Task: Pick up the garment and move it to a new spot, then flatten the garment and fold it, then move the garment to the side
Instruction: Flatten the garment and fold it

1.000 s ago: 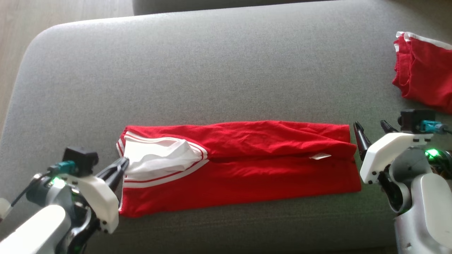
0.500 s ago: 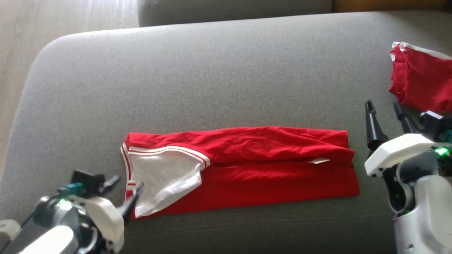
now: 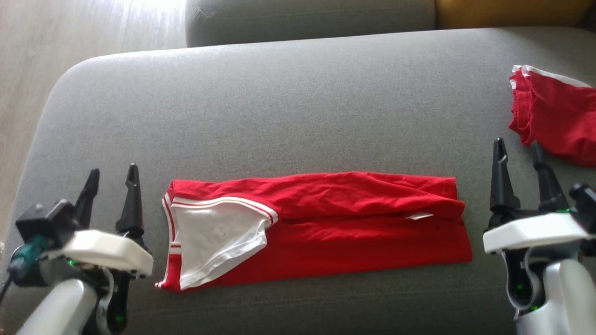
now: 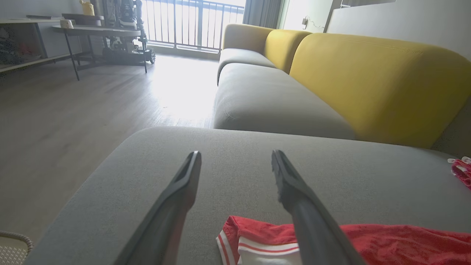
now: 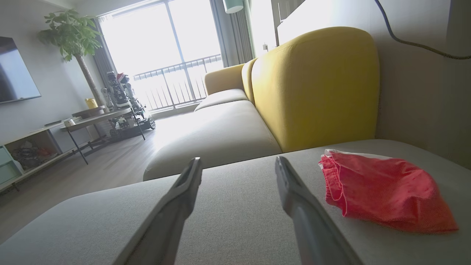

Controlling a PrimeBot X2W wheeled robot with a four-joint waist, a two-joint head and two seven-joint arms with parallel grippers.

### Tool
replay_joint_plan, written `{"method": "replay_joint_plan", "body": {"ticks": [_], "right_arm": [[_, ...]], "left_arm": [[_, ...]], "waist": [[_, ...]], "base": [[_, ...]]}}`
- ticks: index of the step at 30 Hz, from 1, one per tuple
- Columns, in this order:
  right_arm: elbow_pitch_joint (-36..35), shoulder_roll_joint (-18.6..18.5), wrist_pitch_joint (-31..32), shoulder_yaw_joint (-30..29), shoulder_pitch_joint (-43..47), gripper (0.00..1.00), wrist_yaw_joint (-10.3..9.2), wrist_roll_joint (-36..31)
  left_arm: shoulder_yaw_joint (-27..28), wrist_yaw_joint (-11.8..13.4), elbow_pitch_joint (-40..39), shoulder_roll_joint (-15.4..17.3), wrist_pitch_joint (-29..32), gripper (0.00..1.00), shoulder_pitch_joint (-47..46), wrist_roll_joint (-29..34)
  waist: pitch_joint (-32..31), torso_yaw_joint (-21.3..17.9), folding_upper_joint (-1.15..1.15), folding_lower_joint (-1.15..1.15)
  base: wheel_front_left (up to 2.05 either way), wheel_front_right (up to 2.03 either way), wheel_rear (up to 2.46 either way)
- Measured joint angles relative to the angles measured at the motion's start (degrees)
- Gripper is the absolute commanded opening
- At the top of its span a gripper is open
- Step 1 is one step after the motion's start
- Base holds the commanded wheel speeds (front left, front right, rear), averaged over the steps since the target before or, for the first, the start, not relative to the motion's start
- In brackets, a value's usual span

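We see the garment (image 3: 326, 228) lying lengthwise across the near part of the seat cushion (image 3: 279, 102). Our left gripper (image 3: 114, 168) sits just beside its left end and our right gripper (image 3: 517, 141) beside its right end, neither touching it. A second garment (image 3: 554, 116) lies farther back, at the right edge.

broad grey sofa cushion (image 3: 298, 102) across the middle, rounded at the far left corner. beyond it a second grey seat (image 4: 265, 99), with yellow backrests (image 4: 375, 81) along one side. near the cushion's right end, a crumpled red cloth with white trim (image 5: 382, 187). pale wood floor (image 4: 73, 121) to the left; farther off, a dark-legged table (image 4: 99, 31), balcony railing (image 4: 191, 22), leafy potted tree (image 5: 73, 40) and wall screen (image 5: 14, 73).
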Motion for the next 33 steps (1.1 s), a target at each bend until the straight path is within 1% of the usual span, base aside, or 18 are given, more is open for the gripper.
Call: {"method": "replay_joint_plan", "body": {"ticks": [3, 5, 7, 12, 14, 16, 19, 22, 25, 28, 30, 33], "right_arm": [[-0.58, 0.01, -1.91, 0.34, 1.54, 1.00, 0.00, -0.73], [-0.98, 0.05, -2.82, 0.51, 2.70, 1.00, 0.00, -1.33], [-1.04, 0.08, -3.35, 0.37, 3.63, 1.00, 0.00, -1.20], [-0.46, 0.12, -3.67, 0.49, 5.73, 1.00, 0.00, -1.74], [-0.21, 0.22, -3.67, 0.54, 6.16, 1.00, 0.00, -1.74], [-0.31, 0.25, -3.81, 0.65, 6.53, 1.00, 0.00, -1.74], [-0.33, 0.32, -3.91, 1.20, 6.76, 1.00, 0.00, -1.75], [-0.38, 0.33, -3.91, 1.41, 6.76, 1.00, 0.00, -1.75], [-0.37, 0.33, -3.91, 1.52, 6.76, 1.00, 0.00, -1.75], [-0.09, 0.33, -3.91, 1.53, 6.76, 1.00, 0.00, -1.74], [1.80, 0.33, -3.92, 1.62, 6.74, 1.00, 0.00, -1.58], [7.59, 0.36, -3.92, 2.15, 6.73, 1.00, 0.00, -0.01]], "left_arm": [[5.09, 0.24, -1.91, -3.18, -0.04, 1.00, 3.25, 7.00], [8.58, -0.29, -2.38, -6.05, -0.04, 1.00, 5.73, 9.89], [10.93, -1.70, -2.45, -8.83, -0.04, 1.00, 8.33, 12.76], [16.00, -6.54, -2.02, -15.85, -0.04, 1.00, 12.50, 19.13], [17.49, -8.51, -1.56, -18.08, -0.04, 1.00, 13.29, 21.56], [18.57, -9.93, -0.83, -19.80, -0.04, 1.00, 13.82, 24.57], [21.39, -12.18, -0.43, -23.16, -0.04, 1.00, 14.85, 26.37], [23.15, -14.73, 0.14, -25.05, -0.04, 1.00, 15.12, 28.52], [24.84, -16.90, 0.79, -26.13, -0.04, 1.00, 15.14, 30.25], [25.92, -18.50, 1.62, -26.83, -0.04, 1.00, 15.14, 31.48], [26.93, -19.22, 1.87, -27.22, -0.04, 1.00, 15.11, 32.08], [27.28, -20.08, 2.02, -27.82, -0.04, 1.00, 15.10, 32.93]], "waist": [[0.18, -0.03, 0.00, 0.00], [0.25, 0.07, 0.00, 0.00], [0.32, 0.19, 0.00, 0.00], [0.36, 0.73, 0.00, 0.00], [0.28, 0.88, 0.00, 0.00], [0.27, 0.89, 0.00, 0.00], [0.24, 0.77, 0.00, 0.00], [0.31, 0.80, 0.00, 0.00], [0.32, 0.79, 0.00, 0.00], [0.32, 0.81, 0.00, 0.00], [0.34, 0.83, 0.00, 0.00], [0.58, 0.91, 0.00, 0.00]], "base": [[0.00, 0.00, 0.00], [0.00, 0.00, 0.00], [0.00, 0.00, 0.00], [0.00, 0.00, 0.00], [0.00, 0.00, 0.00], [0.00, 0.00, 0.00], [0.00, 0.00, 0.00], [0.00, 0.00, 0.00], [0.00, 0.00, 0.00], [0.00, 0.00, 0.00], [0.00, 0.00, 0.00], [0.00, 0.00, 0.00]]}}
